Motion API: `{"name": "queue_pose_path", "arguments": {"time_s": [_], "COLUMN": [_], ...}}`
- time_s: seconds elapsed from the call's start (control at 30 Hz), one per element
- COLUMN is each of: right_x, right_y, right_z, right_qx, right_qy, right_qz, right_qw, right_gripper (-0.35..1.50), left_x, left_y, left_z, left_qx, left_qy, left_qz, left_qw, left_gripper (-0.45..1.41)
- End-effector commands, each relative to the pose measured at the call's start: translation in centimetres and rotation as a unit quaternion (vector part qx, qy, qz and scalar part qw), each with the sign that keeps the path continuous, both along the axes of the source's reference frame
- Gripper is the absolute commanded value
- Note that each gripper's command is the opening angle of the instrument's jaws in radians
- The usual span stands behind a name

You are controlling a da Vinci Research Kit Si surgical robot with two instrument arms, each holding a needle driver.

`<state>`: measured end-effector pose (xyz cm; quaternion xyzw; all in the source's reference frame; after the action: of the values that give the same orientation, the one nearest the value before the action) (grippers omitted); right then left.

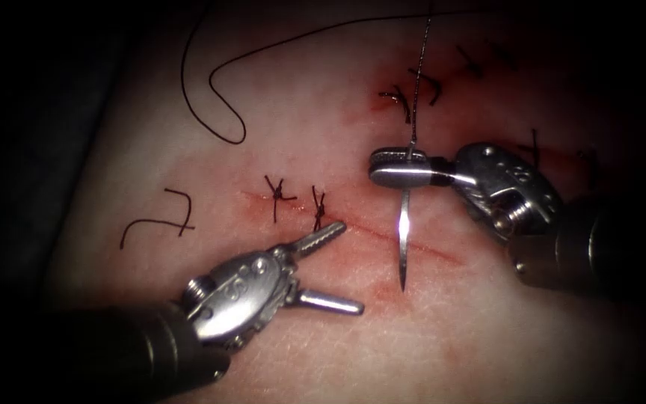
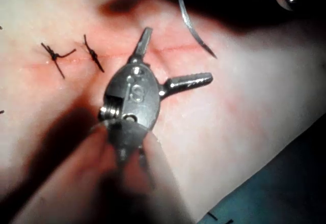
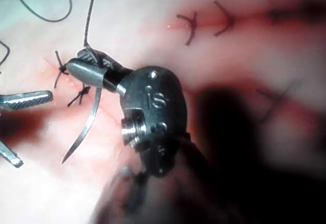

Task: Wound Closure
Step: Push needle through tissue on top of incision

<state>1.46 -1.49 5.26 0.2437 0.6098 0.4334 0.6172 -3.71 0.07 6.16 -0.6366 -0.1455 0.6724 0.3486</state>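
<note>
Right end effector (image 1: 398, 167): pressed together on the needle (image 1: 404, 239), pinching it near the thread end of its curve. The needle hangs from the end effector with its point down, crossing the cut (image 1: 413, 243); its tip sits just past the cut on the near side. Whether the tip touches the tissue (image 1: 487, 329) cannot be told from the endoscope view; in the right wrist view the needle (image 3: 84, 127) shows its whole free length below the end effector (image 3: 86, 71), and none of it is buried.

Thread (image 1: 419, 82): runs from the needle's held end straight up and away from the cut, then continues as a long loose loop (image 1: 218, 112) lying on the tissue, well to the left of the needle.

Left end effector (image 1: 338, 265): spread wide, holding nothing. One finger (image 1: 323, 238) lies just beside the nearest knot (image 1: 318, 209) at the left part of the cut; the other finger (image 1: 330, 301) points toward the needle — apart from it. The left wrist view confirms the same: end effector (image 2: 175, 56) spread, needle tip (image 2: 209, 51) nearby but not touching.

Two tied knots sit on the cut to the left of the needle, the second (image 1: 278, 193) further left. A short cut end of thread (image 1: 162, 221) lies on the tissue well left of them. More stitches (image 1: 413, 93) lie beyond the needle, with red fluid (image 1: 371, 101) smeared around them and along the cut.
</note>
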Motion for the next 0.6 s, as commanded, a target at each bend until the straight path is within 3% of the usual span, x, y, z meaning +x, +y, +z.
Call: {"name": "queue_pose_path", "arguments": {"time_s": [0.03, 0.5, 0.6], "right_x": [0.07, 0.15, 0.16], "right_y": [-0.03, -0.05, -0.05], "right_z": [0.07, 0.12, 0.19], "right_qx": [-0.003, -0.059, -0.078], "right_qy": [0.0, -0.021, -0.042], "right_qz": [-0.002, 0.006, 0.013], "right_qw": [1.0, 0.998, 0.996], "right_gripper": [-0.35, -0.35, -0.35], "left_x": [-0.05, 0.08, 0.14], "left_y": [-0.03, -0.12, -0.23], "left_z": [0.07, 0.25, 0.26], "left_qx": [0.001, 0.007, 0.004], "left_qy": [0.0, 0.023, 0.04], "left_qz": [0.0, -0.011, -0.007], "left_qw": [1.0, 1.0, 0.999], "left_gripper": [0.88, 0.84, 0.71]}}
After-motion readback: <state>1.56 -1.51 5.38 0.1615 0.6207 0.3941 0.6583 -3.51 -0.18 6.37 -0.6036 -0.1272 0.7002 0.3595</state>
